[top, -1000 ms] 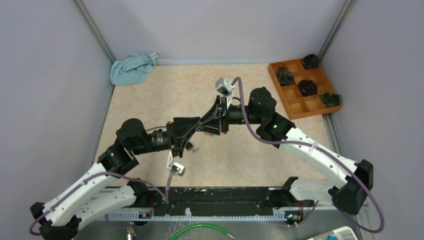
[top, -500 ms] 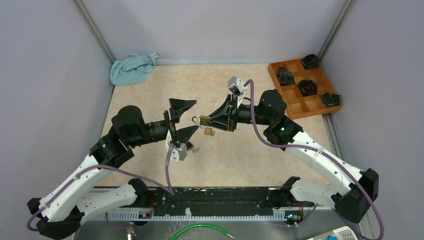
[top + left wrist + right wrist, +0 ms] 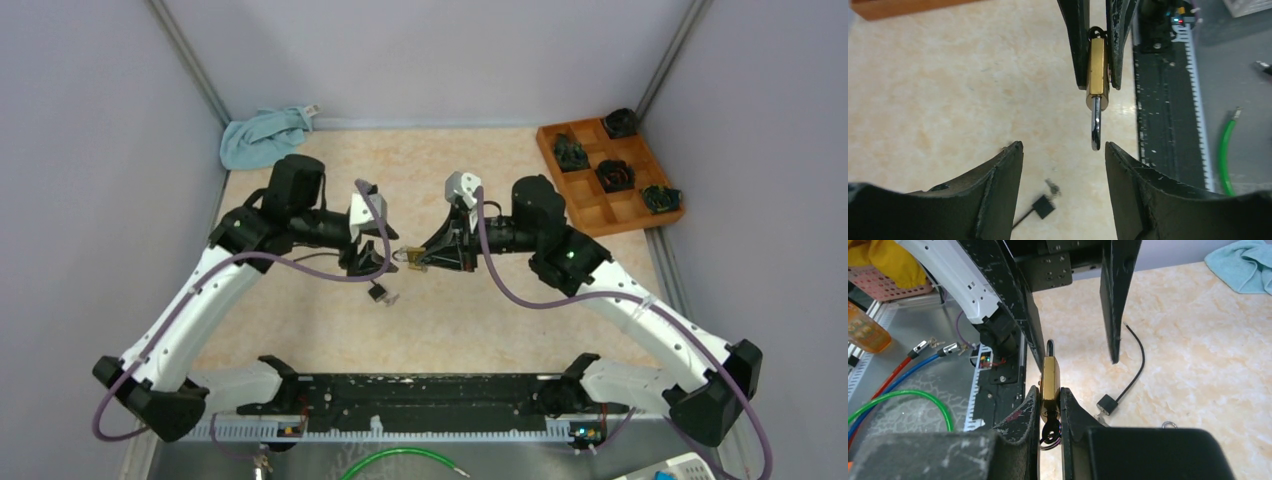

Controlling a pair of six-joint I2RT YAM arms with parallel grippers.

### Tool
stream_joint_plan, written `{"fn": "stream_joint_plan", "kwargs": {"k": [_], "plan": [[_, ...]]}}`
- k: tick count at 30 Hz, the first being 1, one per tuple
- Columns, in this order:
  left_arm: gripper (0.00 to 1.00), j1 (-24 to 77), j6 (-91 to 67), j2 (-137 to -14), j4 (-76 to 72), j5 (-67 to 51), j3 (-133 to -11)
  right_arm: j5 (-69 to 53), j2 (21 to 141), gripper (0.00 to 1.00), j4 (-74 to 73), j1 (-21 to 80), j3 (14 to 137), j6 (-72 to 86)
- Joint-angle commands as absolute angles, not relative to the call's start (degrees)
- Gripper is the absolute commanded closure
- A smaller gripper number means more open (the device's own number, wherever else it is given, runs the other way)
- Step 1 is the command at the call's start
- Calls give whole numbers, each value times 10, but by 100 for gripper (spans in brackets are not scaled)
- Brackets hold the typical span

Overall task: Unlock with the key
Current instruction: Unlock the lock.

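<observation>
- My right hand (image 3: pixel 424 256) is closed tight on the brass padlock (image 3: pixel 408 257), one finger flat against each broad face of its body.
- I hold the padlock in the air above the bench (image 3: pixel 480 320), near the middle, with its steel shackle (image 3: pixel 1095 127) pointing away from my right hand and toward my left.
- At the end of the padlock nearest my right palm there is a small dark ring-shaped piece between the fingers. I cannot tell whether it is a key sitting in the lock.
- My left hand (image 3: pixel 372 262) is open, its jaws well apart and holding nothing.
- In the left wrist view the tip of the shackle sits just short of the gap between my left fingers, nearer the right-hand one in that picture, and touches neither.
- On the bench below the two hands lies a black tag (image 3: pixel 378 291) on a thin black cord.
- Just beside the tag is a small metal piece (image 3: pixel 391 298) that looks like a key, though it is too small to be sure.
- A blue cloth (image 3: pixel 262 138) is bunched in the far left corner of the bench.
- A wooden tray (image 3: pixel 590 215) with compartments stands at the far right, with dark objects in several of them.
</observation>
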State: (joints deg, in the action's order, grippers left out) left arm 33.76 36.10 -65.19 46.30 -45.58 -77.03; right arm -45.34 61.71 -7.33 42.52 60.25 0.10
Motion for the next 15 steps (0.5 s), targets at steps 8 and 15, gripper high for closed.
{"fn": "stream_joint_plan", "kwargs": {"k": [8,15], "plan": [[44,323,277,-658,463,-604,-772,-451,644,100,-64,434,650,-35],[74,323,270,-648,418,-558,-738,-446,663,100,-62,445,660,-29]]}}
